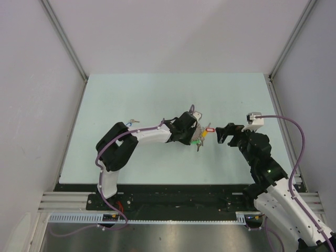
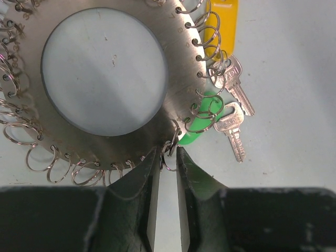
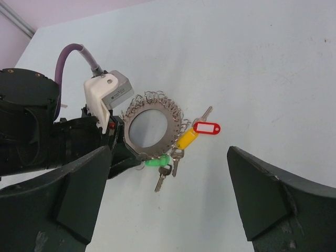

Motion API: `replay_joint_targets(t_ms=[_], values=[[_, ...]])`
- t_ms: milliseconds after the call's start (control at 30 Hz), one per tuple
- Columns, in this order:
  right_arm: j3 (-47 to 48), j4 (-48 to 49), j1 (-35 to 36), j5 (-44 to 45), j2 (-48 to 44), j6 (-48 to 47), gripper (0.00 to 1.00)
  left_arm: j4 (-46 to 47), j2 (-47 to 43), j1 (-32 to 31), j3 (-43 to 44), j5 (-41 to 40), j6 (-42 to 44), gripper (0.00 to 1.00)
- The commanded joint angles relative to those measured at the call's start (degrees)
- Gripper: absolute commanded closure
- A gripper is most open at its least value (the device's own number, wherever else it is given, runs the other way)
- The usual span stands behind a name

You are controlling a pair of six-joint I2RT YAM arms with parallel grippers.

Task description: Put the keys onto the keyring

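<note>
Left pincer [image 2: 166, 157] narrow at keyring [image 2: 173, 63] rim, grip unclear; tags [image 1: 208, 129] toward gaping right pincer [image 1: 221, 135].

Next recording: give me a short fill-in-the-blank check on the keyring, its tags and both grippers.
1. Seen from the right wrist, the tag lying farthest out from the keyring is ___.
2. The right gripper hangs ___, with nothing between its fingers.
3. The left gripper has its fingers on either side of a small wire ring next to the ___ tag.
4. The keyring's middle is a round ___.

Missing words: red; open; green; hole.
</note>
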Motion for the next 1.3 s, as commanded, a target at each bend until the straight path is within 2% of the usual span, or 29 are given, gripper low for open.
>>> replay_joint_targets(t_ms=[0,700,1000,1067,1267], values=[[-0.09,1.04,-0.31,-0.81,0.42,-0.76,0.02,0.59,0.5,-0.56,2.32,0.12,0.6,0.77],[-0.18,1.83,-0.57,-4.68,3.23,-1.38,0.03,0.51,1.64,-1.09,3.72,-1.55,2.27,0.76],[-0.18,2.18,-0.84,-5.47,4.02,-1.38,0.03,0.33,2.08,-1.27,3.99,-1.63,2.63,0.78],[-0.18,2.18,-0.75,-5.73,4.29,-1.47,0.03,0.33,2.08,-1.36,4.16,-1.63,2.71,0.82],[-0.27,2.27,-0.93,-6.17,4.38,-1.64,0.03,0.5,1.82,-1.53,4.69,-1.72,3.33,0.82]])
